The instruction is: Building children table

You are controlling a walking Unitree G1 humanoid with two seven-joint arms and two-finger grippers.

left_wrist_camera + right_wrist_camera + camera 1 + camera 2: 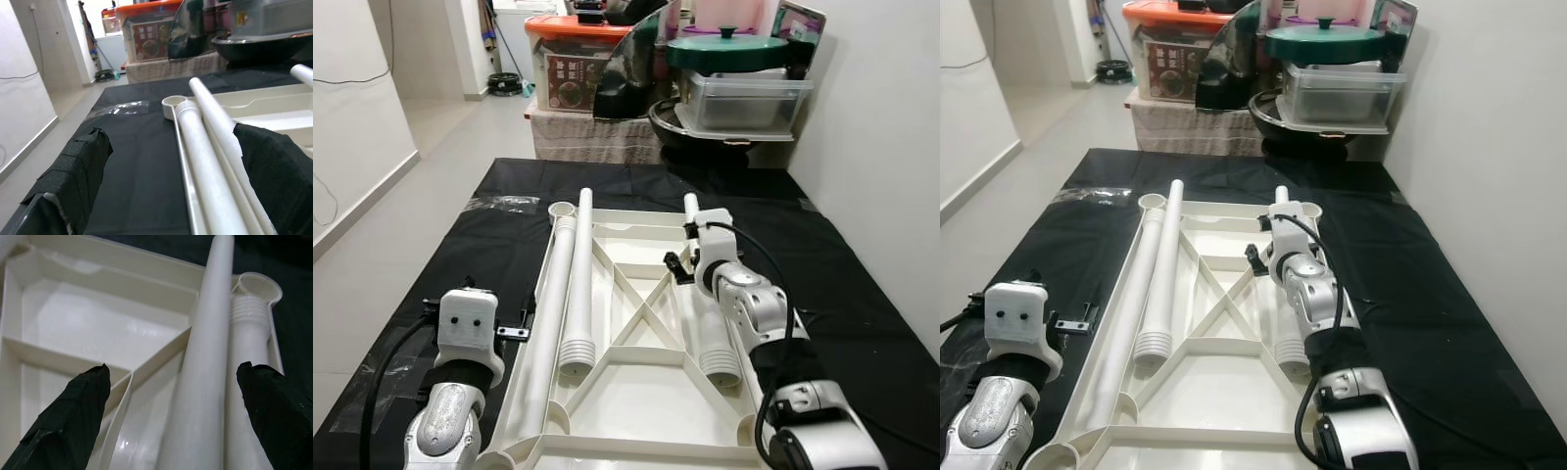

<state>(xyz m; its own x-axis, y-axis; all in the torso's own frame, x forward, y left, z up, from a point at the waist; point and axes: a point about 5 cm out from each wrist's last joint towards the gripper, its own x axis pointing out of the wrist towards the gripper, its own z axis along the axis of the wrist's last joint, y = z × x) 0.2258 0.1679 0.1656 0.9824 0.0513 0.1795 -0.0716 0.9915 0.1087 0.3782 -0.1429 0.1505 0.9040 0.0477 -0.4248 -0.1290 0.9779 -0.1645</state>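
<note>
Right gripper (171,421) – fingers spread, straddled right leg (713,323) | leg axis ran away from robot | left gripper (171,186) – spread, idle beside top (636,392).

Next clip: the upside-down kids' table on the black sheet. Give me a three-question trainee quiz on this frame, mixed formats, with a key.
1. True or false: the white tabletop lies underside up, its cross ribs showing.
2. Multiple choice: the right gripper is
A. shut on a leg
B. open above the legs on the right side
C. resting on the floor
3. Fill in: the two legs on the robot's left lie side by side, and their far ends point toward a round ______ at the tabletop's corner.

Key
1. True.
2. B; its fingers stand wide apart over the legs.
3. Socket. The left gripper is open too, beside that pair.
</note>
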